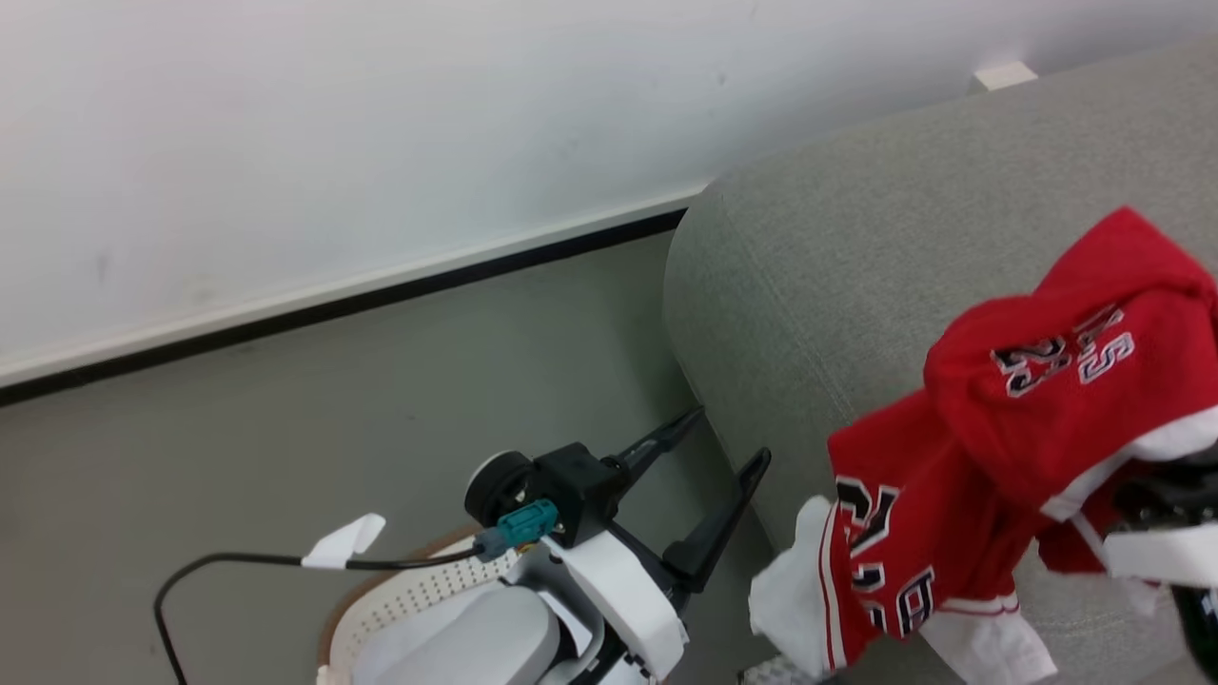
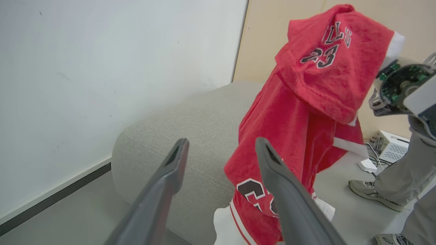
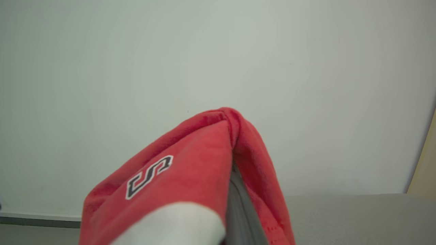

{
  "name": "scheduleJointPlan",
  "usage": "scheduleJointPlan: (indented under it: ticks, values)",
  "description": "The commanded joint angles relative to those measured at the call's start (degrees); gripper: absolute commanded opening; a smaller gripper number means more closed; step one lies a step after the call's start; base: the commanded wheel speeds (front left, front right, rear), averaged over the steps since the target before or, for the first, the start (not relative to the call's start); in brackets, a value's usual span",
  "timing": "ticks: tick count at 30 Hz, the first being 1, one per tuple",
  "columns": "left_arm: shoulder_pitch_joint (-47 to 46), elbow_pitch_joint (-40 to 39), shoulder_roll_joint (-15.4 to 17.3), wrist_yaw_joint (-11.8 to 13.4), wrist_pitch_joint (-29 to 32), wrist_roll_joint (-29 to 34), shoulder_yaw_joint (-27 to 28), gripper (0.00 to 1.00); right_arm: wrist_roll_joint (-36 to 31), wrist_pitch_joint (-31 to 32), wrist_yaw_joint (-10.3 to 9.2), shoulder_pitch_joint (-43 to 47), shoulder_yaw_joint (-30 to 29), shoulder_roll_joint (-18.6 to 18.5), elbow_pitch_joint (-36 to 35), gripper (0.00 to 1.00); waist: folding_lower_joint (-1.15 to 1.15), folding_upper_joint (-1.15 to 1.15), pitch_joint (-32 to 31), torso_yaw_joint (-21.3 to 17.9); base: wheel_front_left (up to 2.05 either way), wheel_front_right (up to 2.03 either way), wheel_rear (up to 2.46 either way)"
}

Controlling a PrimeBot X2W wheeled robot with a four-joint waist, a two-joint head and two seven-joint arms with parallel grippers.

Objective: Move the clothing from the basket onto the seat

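The red clothing (image 1: 1037,419), with white trim and dark "23" marks, hangs in the air over the grey seat (image 1: 856,247), draped over my right gripper (image 3: 236,190). That gripper's grey fingers are pressed together inside the red folds, shut on the cloth. The garment's lower end dangles past the seat's rounded arm (image 2: 190,136). My left gripper (image 1: 731,434) is open and holds nothing, just left of the seat's arm, with the clothing (image 2: 299,112) beyond its fingertips. The cream perforated basket (image 1: 409,590) with its brown rim sits at the bottom, mostly hidden beneath my left arm.
A white wall with a dark skirting (image 1: 333,304) runs behind the grey floor. In the left wrist view a person's legs and shoes (image 2: 371,190) stand to the right of the seat, by a white box with cables (image 2: 388,146). A black cable (image 1: 238,561) loops beside the basket.
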Motion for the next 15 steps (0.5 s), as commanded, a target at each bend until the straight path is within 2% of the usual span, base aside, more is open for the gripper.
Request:
scheduleJointPlan:
  ticks: [1,8,15]
  values:
    - [-0.9,-0.2,0.9,0.1,0.2,1.1,-0.2,1.00,0.7,0.1,-0.12,-2.3,0.0,-0.9,0.1,0.00,0.00,-0.01,1.8,0.3,0.00,0.00,0.00]
    - [-5.5,-2.3,2.1,-0.3,3.0,3.1,-0.7,1.00,8.4,2.0,-0.12,-16.0,-2.6,-6.4,2.5,0.00,0.00,-0.01,11.1,2.6,0.00,0.00,0.00]
    - [-10.9,-5.2,3.8,-0.9,6.3,4.9,-0.8,1.00,16.3,6.5,-0.12,-32.4,-9.2,-16.7,9.1,0.00,0.00,-0.01,22.0,6.9,0.00,0.00,0.00]
